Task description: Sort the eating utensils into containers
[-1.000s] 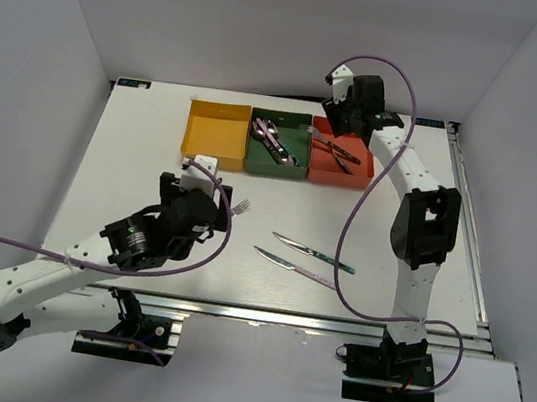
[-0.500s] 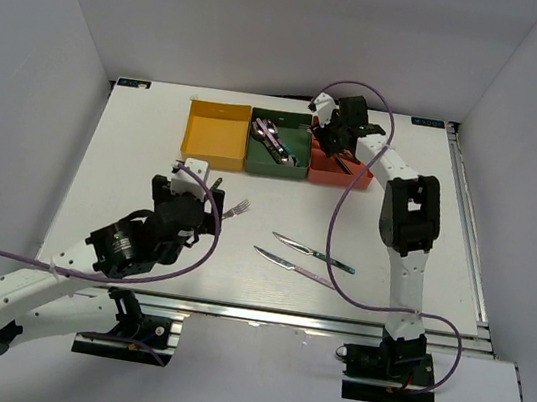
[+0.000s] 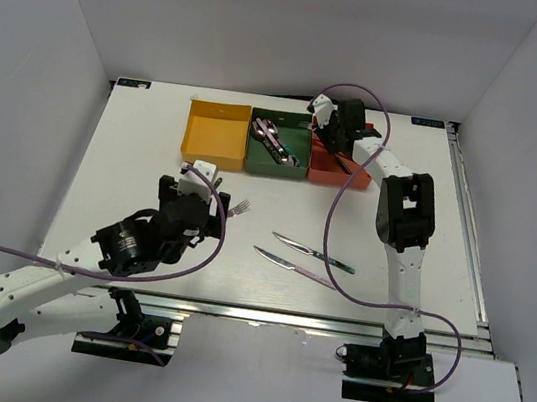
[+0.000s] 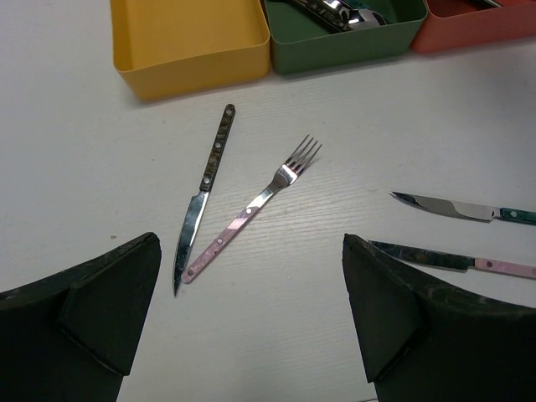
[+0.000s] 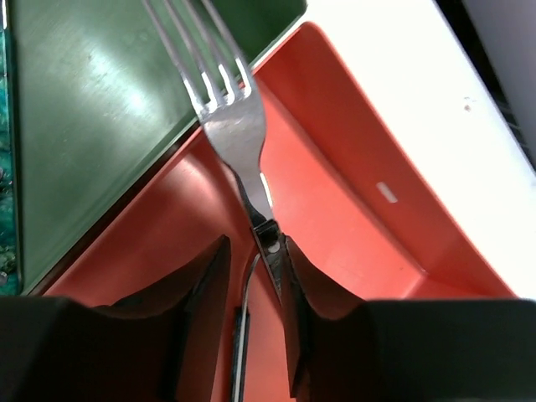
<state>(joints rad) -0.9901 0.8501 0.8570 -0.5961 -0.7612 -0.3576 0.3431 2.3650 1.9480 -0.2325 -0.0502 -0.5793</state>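
Note:
My right gripper (image 5: 254,251) reaches into the red-orange bin (image 5: 360,201), jaws narrowed but still apart. A fork (image 5: 239,134) lies between them, its dark handle against the right finger, a gap on the left, its tines over the green bin (image 5: 100,126). In the top view this gripper (image 3: 324,134) is at the red bin (image 3: 340,179). My left gripper (image 4: 251,310) hovers wide open, holding nothing, just short of a dark-handled knife (image 4: 205,188) and a pink-handled fork (image 4: 251,213). Two more knives (image 4: 465,209) (image 4: 456,261) lie to the right.
The yellow bin (image 3: 214,132) holds nothing; the green bin (image 3: 276,167) holds spoons. Another slim utensil (image 5: 241,335) lies in the red bin under my right jaws. The right arm's purple cable (image 3: 340,232) loops over the table above the two knives (image 3: 313,254).
My right gripper swung left and down into the red bin and its jaws narrowed around the fork's handle. The left gripper shifted slightly over the table and stays wide open.

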